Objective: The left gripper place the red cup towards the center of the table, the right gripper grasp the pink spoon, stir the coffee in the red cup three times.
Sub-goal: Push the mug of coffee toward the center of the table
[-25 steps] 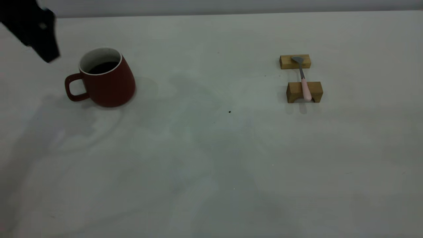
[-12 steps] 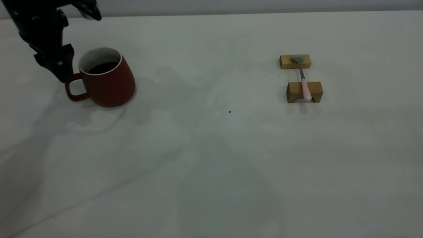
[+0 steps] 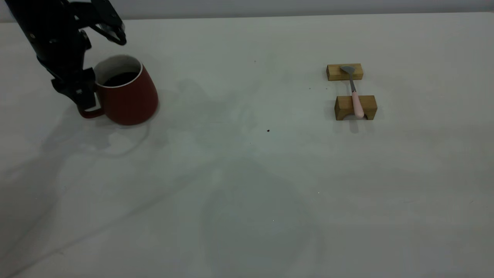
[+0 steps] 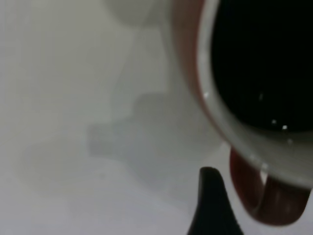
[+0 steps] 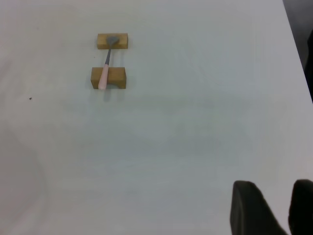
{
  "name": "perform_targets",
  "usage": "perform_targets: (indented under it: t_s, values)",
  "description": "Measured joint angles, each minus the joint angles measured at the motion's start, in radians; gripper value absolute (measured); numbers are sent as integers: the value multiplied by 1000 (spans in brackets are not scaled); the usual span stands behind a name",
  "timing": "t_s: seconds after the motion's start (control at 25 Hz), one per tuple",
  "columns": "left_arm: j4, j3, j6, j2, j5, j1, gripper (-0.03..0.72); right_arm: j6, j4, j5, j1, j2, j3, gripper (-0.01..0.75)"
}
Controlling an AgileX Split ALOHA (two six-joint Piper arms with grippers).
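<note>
**Left gripper at the cup handle, spoon lying on its blocks**

Exterior view: the red cup [image 3: 125, 92] stands upright at the far left of the table [image 3: 247, 185], well short of the middle, its loop handle pointing toward the left edge. Dark coffee [image 3: 120, 78] shows inside the white rim. The left gripper [image 3: 85, 101] reaches down right at the handle and covers most of it, so only the lower curve of the loop shows. Whether its fingers are spread or pressed on the handle cannot be told from this side. Well apart on the right, the pink spoon [image 3: 354, 92] lies across two wooden blocks [image 3: 355, 107], its long axis running near to far: grey bowl on the far block, pink handle end on the near one. The right arm is out of this picture.

Left wrist view: the cup's rim and the black coffee [image 4: 264, 58] fill one side, cut off by the frame. One dark fingertip [image 4: 212, 205] sits just beside the handle, outside the loop; the other finger is not visible.

Right wrist view: the right gripper [image 5: 276, 208] hangs over bare table, well apart from the spoon [image 5: 105, 68], its two fingers slightly apart and holding nothing.
</note>
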Motion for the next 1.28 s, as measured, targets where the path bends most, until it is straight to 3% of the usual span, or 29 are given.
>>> perform_targets:
  t_s: [0.16, 0.32, 0.4, 0.6, 1.28]
  values:
    - [-17, 0, 19, 7, -1, 0, 463, 0, 0, 0, 0, 0, 0, 238]
    - [-19, 0, 22, 7, -3, 0, 259, 0, 0, 0, 0, 0, 0, 238]
    - [-27, -1, 22, 7, -2, 0, 206, 0, 0, 0, 0, 0, 0, 238]
    - [-42, -1, 21, 7, 0, -27, 207, 0, 0, 0, 0, 0, 0, 238]
    - [-55, -79, -55, 48, 2, -268, 207, 0, 0, 0, 0, 0, 0, 238]
